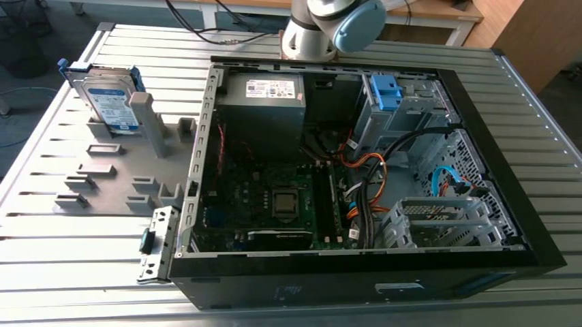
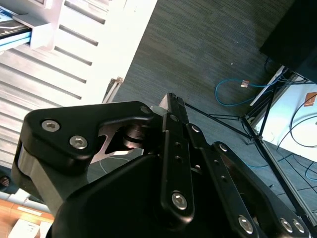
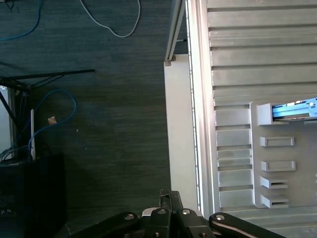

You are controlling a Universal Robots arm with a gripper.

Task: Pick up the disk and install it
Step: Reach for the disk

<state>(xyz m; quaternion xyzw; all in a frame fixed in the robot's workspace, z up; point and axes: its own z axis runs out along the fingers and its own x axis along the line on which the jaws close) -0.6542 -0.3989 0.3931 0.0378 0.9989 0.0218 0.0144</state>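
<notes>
The disk [image 1: 108, 95] stands racked at the exterior view's left; my closed, empty gripper [image 3: 170, 197] must first reach it

The gripper's [image 2: 171, 101] black linkage, studded with silver screws, is seen close up. Behind it lies a pale ribbed counter [image 2: 74, 64], on which a grey holder [image 2: 43, 29] carries the blue-framed edge of the disk [image 2: 9, 30]. Beside the counter, dark grey carpeted floor [image 2: 198, 49] is seen, with a looped blue cable [image 2: 218, 94] lying on it near the thin black legs of a stand [image 2: 250, 131].
</notes>
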